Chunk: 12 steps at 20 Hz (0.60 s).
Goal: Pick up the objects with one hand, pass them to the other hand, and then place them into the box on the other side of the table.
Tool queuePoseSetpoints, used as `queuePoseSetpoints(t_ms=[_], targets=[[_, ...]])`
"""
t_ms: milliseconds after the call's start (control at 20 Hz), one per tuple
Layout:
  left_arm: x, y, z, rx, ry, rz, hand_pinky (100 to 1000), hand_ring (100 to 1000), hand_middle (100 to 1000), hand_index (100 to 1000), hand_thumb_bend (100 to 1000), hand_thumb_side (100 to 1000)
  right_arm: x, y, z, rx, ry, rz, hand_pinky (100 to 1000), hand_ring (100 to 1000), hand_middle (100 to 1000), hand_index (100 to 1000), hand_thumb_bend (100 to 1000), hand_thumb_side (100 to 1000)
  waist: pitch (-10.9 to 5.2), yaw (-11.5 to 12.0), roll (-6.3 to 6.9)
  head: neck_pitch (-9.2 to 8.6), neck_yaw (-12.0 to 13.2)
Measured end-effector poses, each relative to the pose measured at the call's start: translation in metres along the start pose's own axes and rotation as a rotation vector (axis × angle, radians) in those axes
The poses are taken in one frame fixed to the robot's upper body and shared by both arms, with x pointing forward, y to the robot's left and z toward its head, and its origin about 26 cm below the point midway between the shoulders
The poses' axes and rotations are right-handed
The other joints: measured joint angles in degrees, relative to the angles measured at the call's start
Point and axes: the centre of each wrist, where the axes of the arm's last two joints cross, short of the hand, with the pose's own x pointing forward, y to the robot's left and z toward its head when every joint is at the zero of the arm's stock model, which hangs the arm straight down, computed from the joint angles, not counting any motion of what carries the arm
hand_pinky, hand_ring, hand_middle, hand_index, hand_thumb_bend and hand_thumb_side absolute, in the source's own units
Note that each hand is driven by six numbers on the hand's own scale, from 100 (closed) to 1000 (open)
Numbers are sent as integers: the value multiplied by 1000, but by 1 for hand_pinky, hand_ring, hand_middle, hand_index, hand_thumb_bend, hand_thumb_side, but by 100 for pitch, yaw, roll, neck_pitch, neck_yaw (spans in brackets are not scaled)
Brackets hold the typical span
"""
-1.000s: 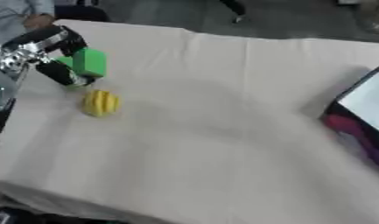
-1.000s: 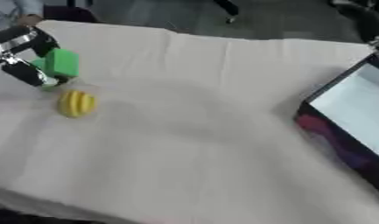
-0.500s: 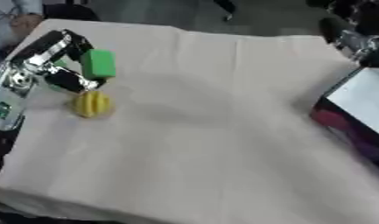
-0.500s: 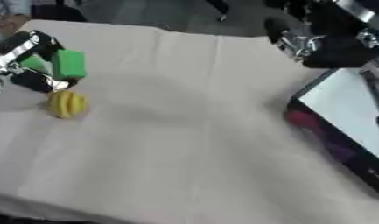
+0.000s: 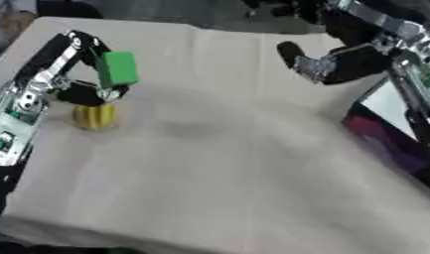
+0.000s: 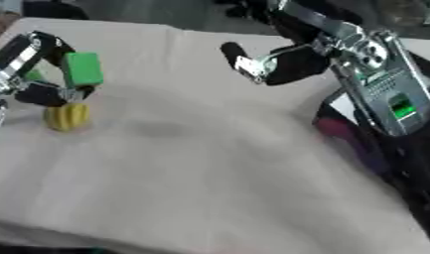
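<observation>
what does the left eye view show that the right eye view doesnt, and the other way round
The left eye view shows more of the box's pale inside beside the right arm. Only the right eye view shows a green sticker on the right forearm's silver plate, and that arm covers most of the box. Both show the left hand holding the green block above the table, the yellow object below it, and the right hand reaching in.

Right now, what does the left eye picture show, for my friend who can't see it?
The robot's left hand holds a green block above a yellow object on a cloth-covered table. Its right hand reaches in opposite, beside a box.
</observation>
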Motion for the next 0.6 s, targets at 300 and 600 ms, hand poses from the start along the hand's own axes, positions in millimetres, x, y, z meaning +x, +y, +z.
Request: queuePoseSetpoints(t_ms=[300, 600], targets=[[22, -16, -1, 27, -58, 67, 626, 487, 490, 603, 195, 100, 1, 8, -17, 34, -6, 56, 942, 1000, 1000, 1000, 100, 117, 0, 118, 0, 47, -146], [49, -33, -4, 61, -110, 107, 620, 465, 489, 600, 199, 100, 7, 14, -33, 41, -28, 135, 935, 1000, 1000, 975, 100, 132, 0, 180, -2, 50, -157]])
